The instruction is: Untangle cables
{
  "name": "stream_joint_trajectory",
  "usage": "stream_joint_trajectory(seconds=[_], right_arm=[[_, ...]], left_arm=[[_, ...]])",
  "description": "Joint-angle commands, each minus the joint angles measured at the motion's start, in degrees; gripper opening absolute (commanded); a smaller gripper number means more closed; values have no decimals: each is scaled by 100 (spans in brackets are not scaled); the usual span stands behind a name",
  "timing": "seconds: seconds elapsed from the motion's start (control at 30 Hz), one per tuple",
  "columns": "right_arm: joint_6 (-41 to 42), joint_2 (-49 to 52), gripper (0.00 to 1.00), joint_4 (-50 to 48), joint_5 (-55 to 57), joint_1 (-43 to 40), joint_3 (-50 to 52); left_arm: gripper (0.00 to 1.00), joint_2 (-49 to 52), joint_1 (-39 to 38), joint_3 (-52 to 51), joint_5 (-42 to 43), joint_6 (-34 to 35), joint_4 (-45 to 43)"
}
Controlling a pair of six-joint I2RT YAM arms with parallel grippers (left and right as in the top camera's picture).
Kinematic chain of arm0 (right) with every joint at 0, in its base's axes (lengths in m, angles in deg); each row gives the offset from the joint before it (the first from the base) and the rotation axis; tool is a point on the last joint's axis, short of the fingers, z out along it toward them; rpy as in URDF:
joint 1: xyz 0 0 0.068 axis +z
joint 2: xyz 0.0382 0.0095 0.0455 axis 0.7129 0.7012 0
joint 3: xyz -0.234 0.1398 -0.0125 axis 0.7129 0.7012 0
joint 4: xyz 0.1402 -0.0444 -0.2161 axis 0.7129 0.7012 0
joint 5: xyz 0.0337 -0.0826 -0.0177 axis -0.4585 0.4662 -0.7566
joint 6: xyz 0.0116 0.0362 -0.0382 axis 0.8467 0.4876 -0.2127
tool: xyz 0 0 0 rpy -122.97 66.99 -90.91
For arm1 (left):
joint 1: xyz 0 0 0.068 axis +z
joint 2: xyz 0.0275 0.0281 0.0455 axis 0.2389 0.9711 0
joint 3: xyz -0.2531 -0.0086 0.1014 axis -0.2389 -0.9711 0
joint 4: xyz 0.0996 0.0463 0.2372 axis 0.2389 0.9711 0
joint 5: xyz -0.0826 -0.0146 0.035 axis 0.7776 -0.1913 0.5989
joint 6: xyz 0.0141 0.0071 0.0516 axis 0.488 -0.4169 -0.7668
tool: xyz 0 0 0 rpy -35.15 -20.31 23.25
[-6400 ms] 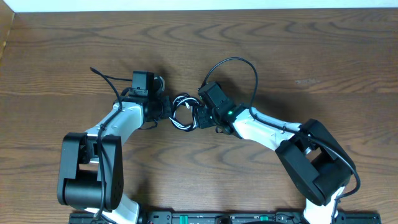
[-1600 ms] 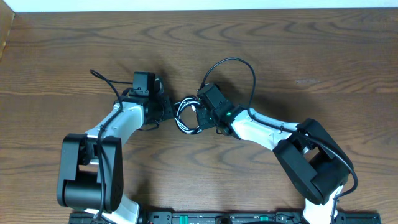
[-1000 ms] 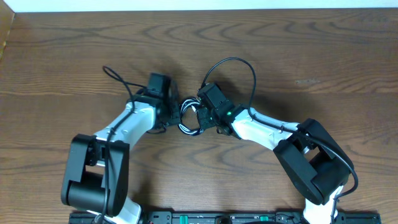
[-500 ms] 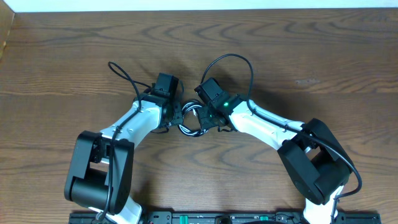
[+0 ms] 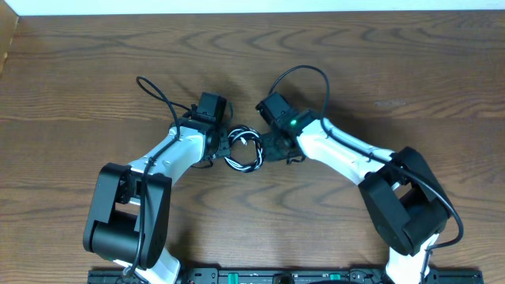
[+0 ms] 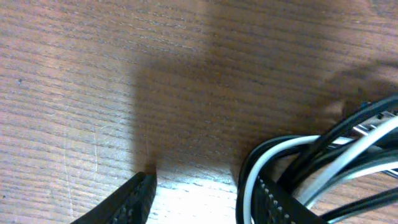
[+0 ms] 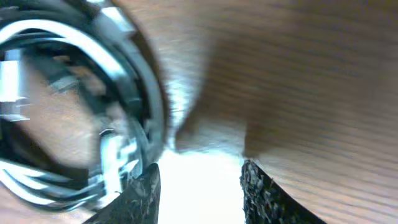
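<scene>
**A:** Layout?

**B:** Wood table [image 5: 394, 71]. The left arm [image 5: 170, 154] and right arm [image 5: 339, 154] both reach in toward the middle, wrists facing each other.

**A:** Cables?

**B:** The cables [image 5: 243, 151] lie on the table in one coil between the two wrists. White cable [image 6: 258, 171] and black cable [image 6: 348, 129] are looped together.

**A:** Fingers?

**B:** Left gripper [image 6: 205, 193]: fingers parted, bare wood in most of the gap. The coil sits against the inner side of one finger, not pinched. Right gripper [image 7: 199, 186]: fingers parted, nothing between them, coil just outside one finger. That view is blurred, so I can't tell if it touches.
</scene>
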Motion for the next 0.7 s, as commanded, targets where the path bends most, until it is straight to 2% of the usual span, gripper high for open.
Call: stream_joint_trajectory(seconds=[0.0, 0.13, 0.23, 0.3, 0.47, 0.53, 0.67], right_arm=[[-24, 111, 39, 39, 87, -96, -83], [-35, 278, 38, 33, 52, -87, -122], [-577, 306, 40, 72, -170, -98, -326], [-1038, 306, 40, 654, -111, -155, -820], [-1388, 369, 40, 2562, -59, -437, -2428], [-1423, 404, 41, 2778, -61, -474, -2739], [-1399, 518, 43, 2708, -103, -378, -2743]], left_arm=[[51, 221, 66, -66, -37, -229, -22], [51, 221, 66, -66, 164, -330, -81], [52, 221, 66, -66, 160, -332, -81], [51, 221, 66, -66, 155, -330, -81], [51, 219, 87, 251, 177, -319, 136], [52, 219, 120, 568, 345, -304, 332], [52, 221, 216, 901, 752, -42, 282]])
